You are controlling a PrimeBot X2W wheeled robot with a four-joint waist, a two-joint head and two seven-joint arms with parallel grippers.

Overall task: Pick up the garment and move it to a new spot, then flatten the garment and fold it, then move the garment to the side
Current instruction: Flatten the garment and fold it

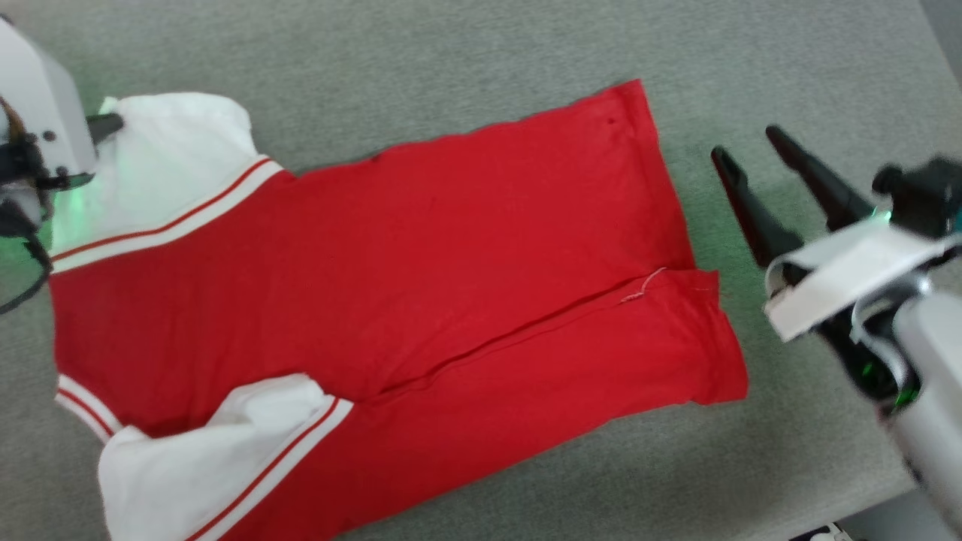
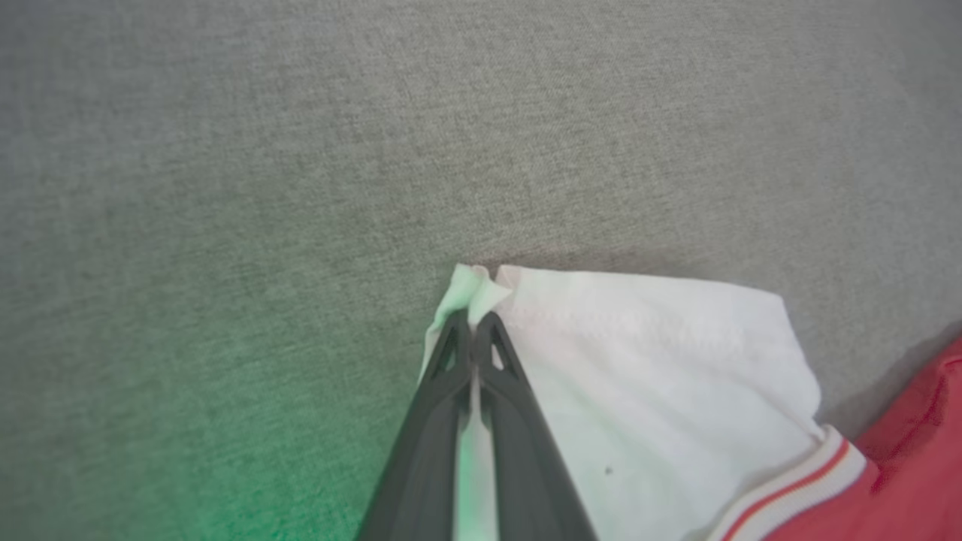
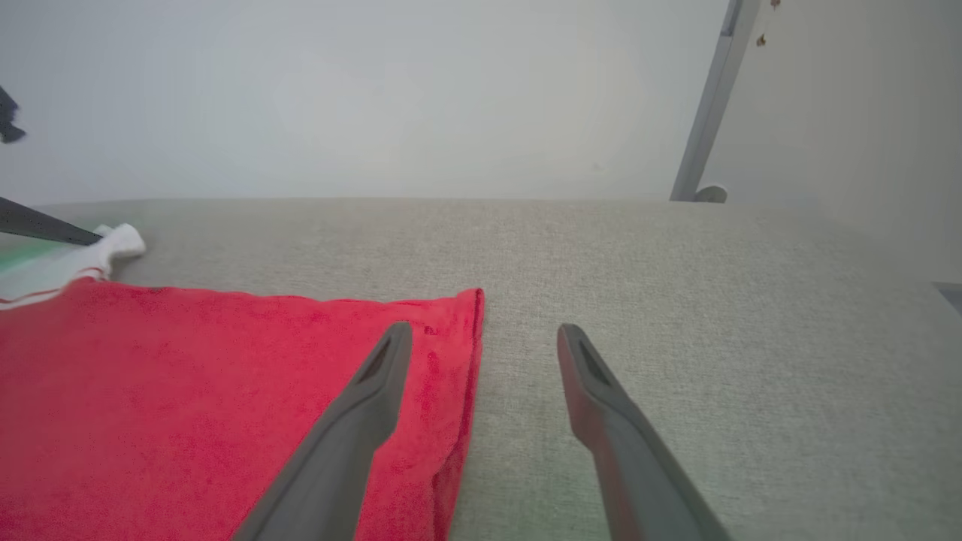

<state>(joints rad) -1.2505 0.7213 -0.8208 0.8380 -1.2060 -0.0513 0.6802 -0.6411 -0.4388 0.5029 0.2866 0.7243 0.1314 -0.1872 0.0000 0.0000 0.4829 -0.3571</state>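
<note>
The garment (image 1: 421, 278), a red shirt with white sleeves and striped trim, lies spread across the grey surface, hem toward the right. At its far left, my left gripper (image 2: 475, 321) is shut on the edge of the upper white sleeve (image 2: 646, 391), a small fold of cloth bunched between the tips. In the head view that gripper (image 1: 105, 126) sits at the sleeve (image 1: 161, 161) corner. My right gripper (image 1: 748, 143) hangs open just right of the hem, touching nothing. In the right wrist view its fingers (image 3: 376, 376) straddle the hem corner (image 3: 451, 353) of the garment.
The grey fabric surface (image 1: 451, 60) extends around the shirt on all sides. Its near right edge (image 1: 864, 503) drops off beside my right forearm. A pale wall and a slanted metal pole (image 3: 710, 98) stand beyond the far edge.
</note>
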